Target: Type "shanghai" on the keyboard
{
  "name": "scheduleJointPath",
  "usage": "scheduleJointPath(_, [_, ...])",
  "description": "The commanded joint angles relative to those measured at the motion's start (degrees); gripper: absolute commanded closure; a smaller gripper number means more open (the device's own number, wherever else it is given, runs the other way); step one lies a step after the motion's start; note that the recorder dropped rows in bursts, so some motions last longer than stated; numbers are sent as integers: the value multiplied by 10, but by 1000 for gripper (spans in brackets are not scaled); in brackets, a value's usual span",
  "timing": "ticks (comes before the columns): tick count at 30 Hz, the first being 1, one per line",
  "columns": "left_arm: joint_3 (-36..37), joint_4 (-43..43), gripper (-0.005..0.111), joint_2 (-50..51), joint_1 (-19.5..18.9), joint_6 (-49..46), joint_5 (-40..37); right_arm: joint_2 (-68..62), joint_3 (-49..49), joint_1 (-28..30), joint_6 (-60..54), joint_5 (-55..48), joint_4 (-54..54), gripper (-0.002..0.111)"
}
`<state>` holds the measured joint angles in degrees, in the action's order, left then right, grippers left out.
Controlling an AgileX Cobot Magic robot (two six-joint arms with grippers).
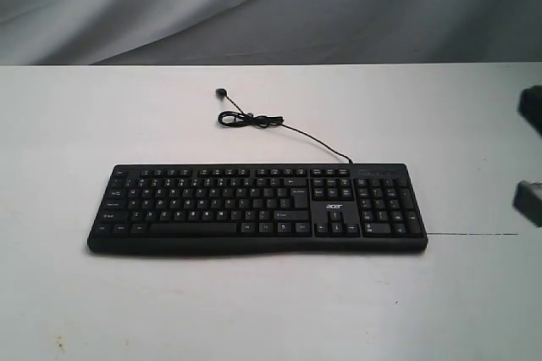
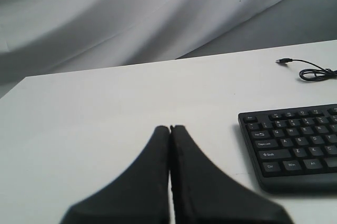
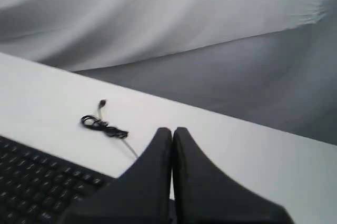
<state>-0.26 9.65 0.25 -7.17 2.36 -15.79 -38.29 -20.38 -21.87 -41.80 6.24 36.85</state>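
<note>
Wide black keyboard — white legends, number pad, flat on table, cable coiled behind

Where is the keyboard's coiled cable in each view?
Exterior view: coiled cable on the table behind the keyboard.
Left wrist view: coiled cable beyond the keyboard's far corner.
Right wrist view: coiled cable beyond the keyboard's far edge.
Shared landmark: plug at the cable's free end.
</note>
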Motion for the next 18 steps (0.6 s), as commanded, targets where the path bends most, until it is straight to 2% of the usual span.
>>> scheduleJointPath(1, [3,-1,107,-2,4,3,6,94,8,95,-4,-42,-16,108])
scheduleJointPath(5, [3,-1,107,-2,4,3,6,204,31,205,-4,-87,-37,108])
scheduleJointPath(8, [3,-1,107,-2,4,3,6,248,42,255,-4,-128,-37,108])
scheduleJointPath(18, [3,-1,107,-2,4,3,6,223,60,266,4,-138,-46,108])
